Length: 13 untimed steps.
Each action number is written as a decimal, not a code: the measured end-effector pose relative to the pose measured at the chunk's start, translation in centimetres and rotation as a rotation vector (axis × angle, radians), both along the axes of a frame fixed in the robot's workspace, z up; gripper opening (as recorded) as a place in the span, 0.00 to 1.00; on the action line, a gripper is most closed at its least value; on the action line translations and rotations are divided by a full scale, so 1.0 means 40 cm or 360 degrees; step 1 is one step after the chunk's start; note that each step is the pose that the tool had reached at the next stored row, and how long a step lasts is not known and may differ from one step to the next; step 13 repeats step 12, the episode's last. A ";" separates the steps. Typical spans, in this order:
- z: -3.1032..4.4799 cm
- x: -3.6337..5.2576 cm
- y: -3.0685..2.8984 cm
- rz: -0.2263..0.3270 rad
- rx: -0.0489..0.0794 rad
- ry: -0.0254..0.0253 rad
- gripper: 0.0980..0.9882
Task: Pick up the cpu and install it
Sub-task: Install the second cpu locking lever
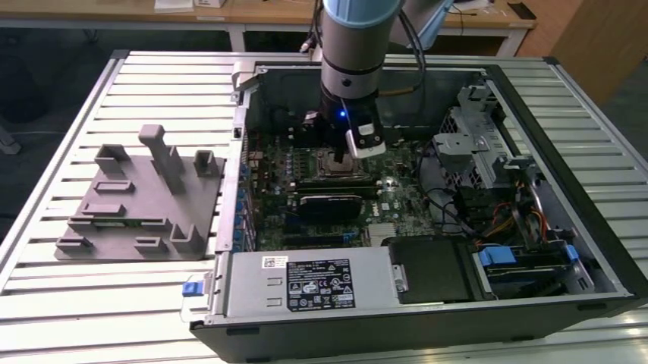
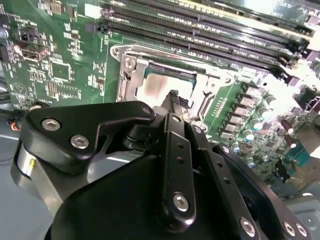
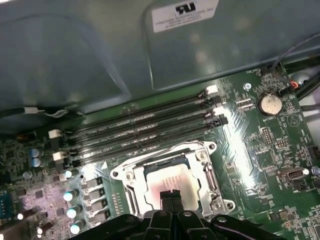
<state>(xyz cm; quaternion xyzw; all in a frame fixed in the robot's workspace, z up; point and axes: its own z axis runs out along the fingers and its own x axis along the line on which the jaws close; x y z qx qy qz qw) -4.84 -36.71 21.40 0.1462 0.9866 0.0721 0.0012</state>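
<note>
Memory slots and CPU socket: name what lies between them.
In the first wrist view, only bare green board separates the memory slots from the CPU socket frame.

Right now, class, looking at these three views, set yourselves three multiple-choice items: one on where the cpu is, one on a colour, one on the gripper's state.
1. Where does the cpu lie?
A. On the grey fixture
B. In the motherboard socket
C. On the power supply

2. What colour is the motherboard?
A. Blue
B. Red
C. Green

3. How do the gripper's fingers stand?
A. Shut together
B. Spread wide
C. Clamped on a cable

Answers:
1 B: the cpu sits inside the motherboard socket and its metal frame.
2 C: the motherboard is green.
3 A: the gripper shows its tips side by side just over the cpu.
</note>
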 end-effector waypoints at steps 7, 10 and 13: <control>-0.002 0.018 0.000 0.0000 -0.0002 0.00003 0.01; -0.002 0.020 0.001 0.0000 -0.0002 0.00003 0.01; -0.002 0.020 0.001 0.0000 -0.0002 0.00004 0.01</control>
